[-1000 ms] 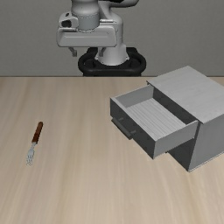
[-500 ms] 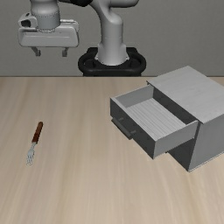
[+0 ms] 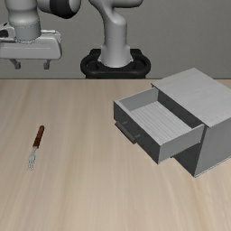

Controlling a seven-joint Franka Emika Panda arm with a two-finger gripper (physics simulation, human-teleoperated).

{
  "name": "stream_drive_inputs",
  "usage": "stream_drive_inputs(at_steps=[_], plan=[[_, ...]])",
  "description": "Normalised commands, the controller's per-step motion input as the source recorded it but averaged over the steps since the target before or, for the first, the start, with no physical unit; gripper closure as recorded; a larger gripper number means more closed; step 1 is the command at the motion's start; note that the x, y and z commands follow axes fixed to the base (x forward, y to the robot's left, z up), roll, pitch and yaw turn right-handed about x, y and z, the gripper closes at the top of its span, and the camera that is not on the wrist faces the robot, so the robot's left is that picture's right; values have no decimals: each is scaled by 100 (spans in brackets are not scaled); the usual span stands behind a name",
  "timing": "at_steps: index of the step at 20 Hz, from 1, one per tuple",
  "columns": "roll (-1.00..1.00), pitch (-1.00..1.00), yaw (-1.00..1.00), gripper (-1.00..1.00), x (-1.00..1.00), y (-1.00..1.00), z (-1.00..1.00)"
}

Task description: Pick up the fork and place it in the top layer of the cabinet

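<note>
Tabletop (image 3: 81, 189), fork (image 3: 35, 148) well apart from end effector (image 3: 29, 66)

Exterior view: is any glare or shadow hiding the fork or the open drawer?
Exterior view: the lighting is flat and even, with no glare. The fork stands out plainly on the pale table. The inside of the drawer is fully lit. Only the drawer's outer front and the cabinet's side faces sit in mild shade.

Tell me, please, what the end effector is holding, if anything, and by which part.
Nothing is held: the end effector hangs open and empty, and the fork lies untouched on the table.
</note>
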Motion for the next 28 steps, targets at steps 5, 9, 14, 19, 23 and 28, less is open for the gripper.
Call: stream_drive_inputs(at_steps=[5, 9, 14, 19, 23, 28], plan=[[0, 0, 0, -100, 60, 0, -40], [0, 0, 0, -100, 0, 0, -100], [0, 0, 0, -100, 0, 0, -100], [0, 0, 0, -100, 0, 0, -100], [0, 0, 0, -100, 0, 0, -100], [0, 0, 0, 100, 0, 0, -20]])
